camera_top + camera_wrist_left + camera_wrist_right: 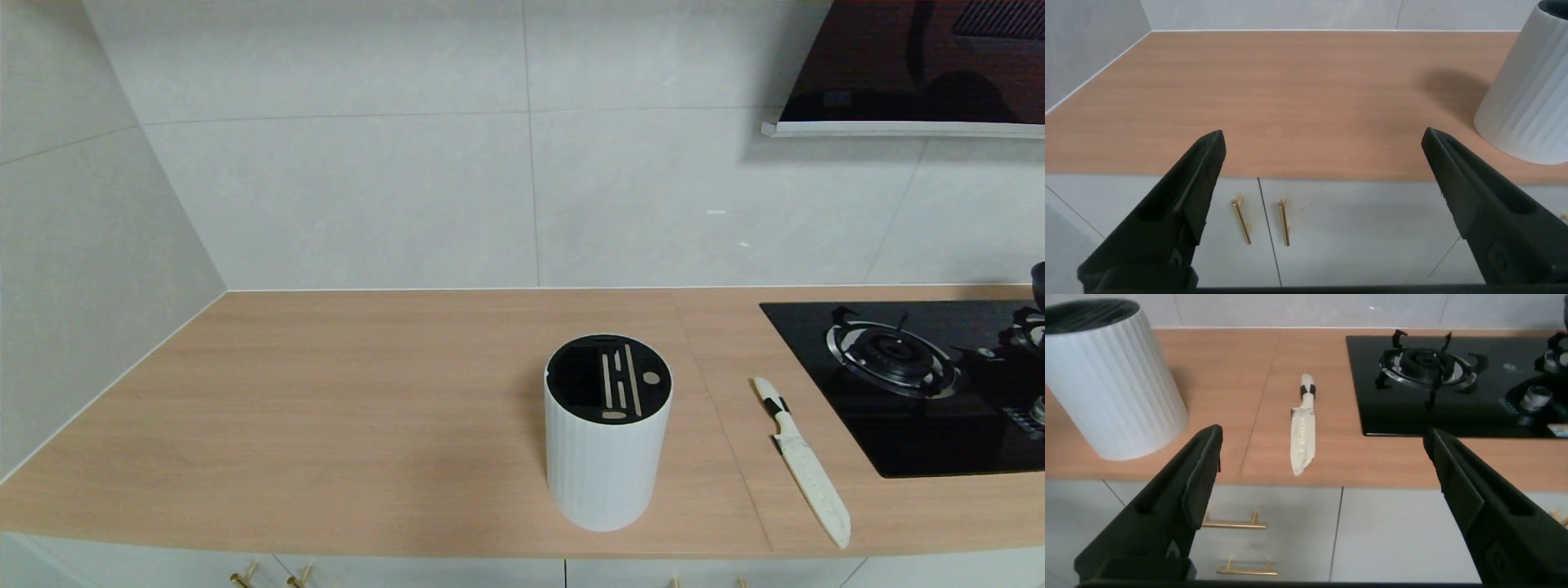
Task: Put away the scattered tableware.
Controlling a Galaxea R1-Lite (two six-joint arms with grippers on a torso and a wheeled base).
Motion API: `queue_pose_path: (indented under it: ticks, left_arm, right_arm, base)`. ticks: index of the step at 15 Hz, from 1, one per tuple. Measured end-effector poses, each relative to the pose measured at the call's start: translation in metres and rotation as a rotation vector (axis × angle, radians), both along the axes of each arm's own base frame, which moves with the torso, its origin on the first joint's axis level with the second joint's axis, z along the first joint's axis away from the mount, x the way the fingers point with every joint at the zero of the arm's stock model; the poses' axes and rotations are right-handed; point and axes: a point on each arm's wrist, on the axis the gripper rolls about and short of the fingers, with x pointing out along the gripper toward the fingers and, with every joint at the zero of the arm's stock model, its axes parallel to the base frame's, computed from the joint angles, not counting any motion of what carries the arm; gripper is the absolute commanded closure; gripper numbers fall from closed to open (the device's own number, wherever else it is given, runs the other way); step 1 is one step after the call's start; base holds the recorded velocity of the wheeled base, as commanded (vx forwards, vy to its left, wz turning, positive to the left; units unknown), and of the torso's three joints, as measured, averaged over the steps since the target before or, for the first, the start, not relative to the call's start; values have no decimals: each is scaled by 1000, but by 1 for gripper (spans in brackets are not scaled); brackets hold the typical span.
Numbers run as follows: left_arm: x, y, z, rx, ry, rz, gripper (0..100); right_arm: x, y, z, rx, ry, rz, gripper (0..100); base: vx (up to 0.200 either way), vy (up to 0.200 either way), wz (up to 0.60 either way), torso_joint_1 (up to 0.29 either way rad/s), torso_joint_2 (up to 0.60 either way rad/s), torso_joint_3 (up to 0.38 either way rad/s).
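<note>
Atop counter (367, 392): knife (800, 461) | tiled wall (367, 188) | left end effector (1323, 139), right end effector (1323, 434) apart

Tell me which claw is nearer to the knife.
Right. The right claw is off the counter edge, facing the knife; the left claw is off the edge farther left, beyond the holder.

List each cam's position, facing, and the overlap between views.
Head view: on the robot's head, facing forward and down at the counter, knife block, knife, hob and tiled wall.
Left wrist view: low before the counter's front edge, facing in across it; open left tool frames counter and part of the knife block.
Right wrist view: same low stance; open right tool frames the knife, hob and knife block.
Shared: knife block in all three; knife and hob in head and right wrist views.
</note>
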Motion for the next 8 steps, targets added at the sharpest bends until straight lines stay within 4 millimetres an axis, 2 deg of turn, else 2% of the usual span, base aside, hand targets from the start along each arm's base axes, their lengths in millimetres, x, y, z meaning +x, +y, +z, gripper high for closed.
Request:
queue_pose_path:
  ticks: [1,4,8]
  left_arm:
    - [0,0,0,0,0,0,0]
    - [0,0,0,0,0,0,0]
    - [0,0,0,0,0,0,0]
  right_arm:
    - [-1,0,4,3,-3,11,0]
    - [-2,1,34,23,-33,77,0]
    - [29,3,56,32,177,138,0]
  base:
    - [0,0,0,0,0,0]
    - [0,0,0,0,0,0]
    - [0,0,0,0,0,0]
